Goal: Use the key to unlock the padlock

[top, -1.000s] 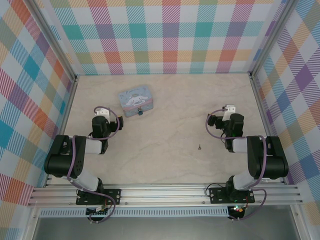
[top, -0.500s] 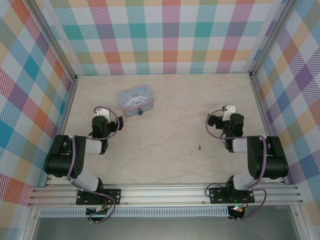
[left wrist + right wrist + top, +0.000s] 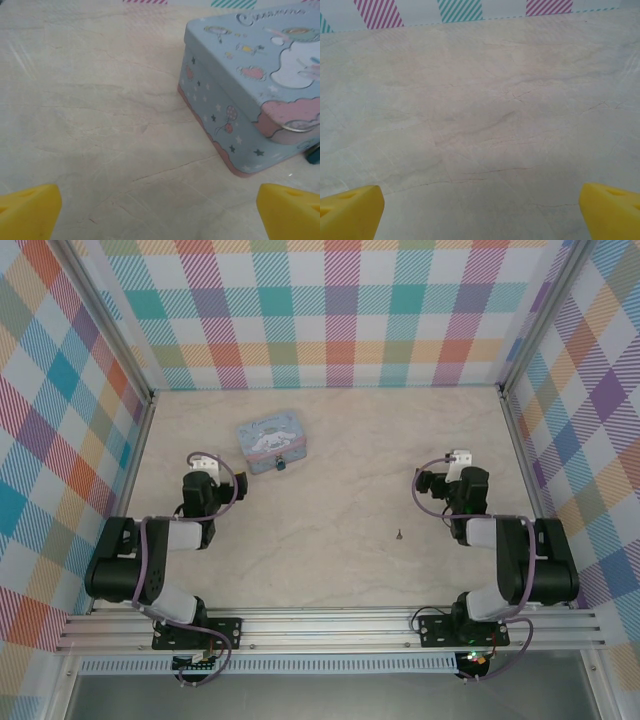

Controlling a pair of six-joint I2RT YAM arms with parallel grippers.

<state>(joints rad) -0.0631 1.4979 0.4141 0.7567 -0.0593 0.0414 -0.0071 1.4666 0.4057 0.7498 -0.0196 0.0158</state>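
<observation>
The tiny blue padlock (image 3: 281,465) hangs at the near edge of the pale-blue cartoon tin (image 3: 270,440), back left on the table. In the left wrist view the tin (image 3: 240,90) sits upper right, with a dark teal bit of the padlock (image 3: 315,154) at the right border. The small dark key (image 3: 397,534) lies alone mid-table, nearer my right arm. My left gripper (image 3: 203,472) is left of the tin and open (image 3: 160,220), its yellow fingertips (image 3: 27,210) wide apart over bare table. My right gripper (image 3: 456,465) is open (image 3: 480,215) above bare marble, up and right of the key.
Plaid walls (image 3: 330,310) enclose the table on three sides. An aluminium rail (image 3: 330,625) carries both arm bases at the near edge. Pale marble-patterned tabletop (image 3: 350,480) stretches between the two arms.
Both arms' lower links have shifted slightly outward and down. The grippers stay almost where they were, and the tin, padlock and key have not moved.
</observation>
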